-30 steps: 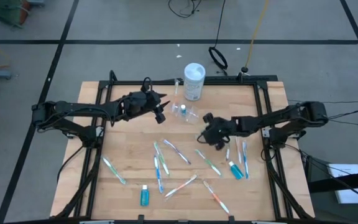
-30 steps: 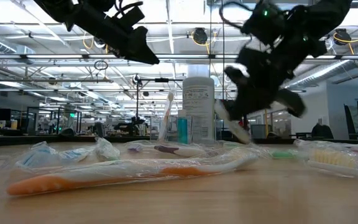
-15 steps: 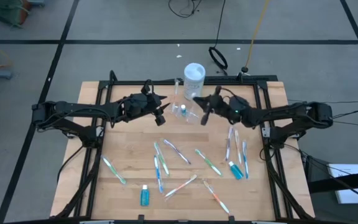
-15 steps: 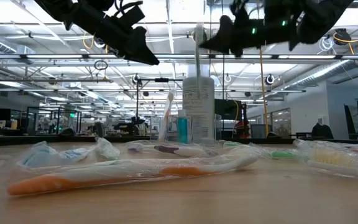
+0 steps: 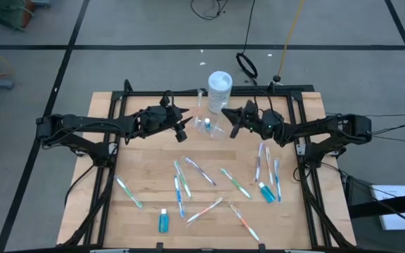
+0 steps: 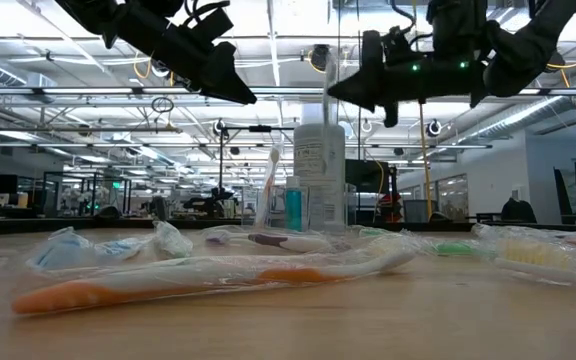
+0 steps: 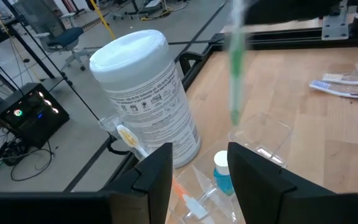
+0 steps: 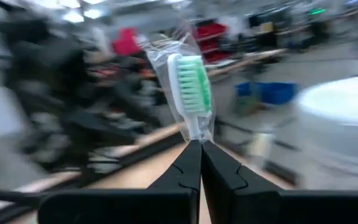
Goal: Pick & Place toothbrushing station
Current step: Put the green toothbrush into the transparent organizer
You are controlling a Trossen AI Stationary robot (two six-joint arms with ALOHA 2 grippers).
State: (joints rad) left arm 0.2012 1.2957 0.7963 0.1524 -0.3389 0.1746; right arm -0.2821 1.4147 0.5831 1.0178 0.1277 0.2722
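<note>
One wrapped green toothbrush (image 8: 190, 84) sits pinched in my right gripper (image 8: 200, 149) fingers; left gripper (image 7: 197, 163) fingers gape. Toothbrushing station (image 7: 261, 138), just beyond left fingertips, looks light, slippery: I'd grip its rim.

Bright, even overhead light, soft shadows; ceiling-lamp glare at table level, heavy motion blur behind the right wrist.
</note>
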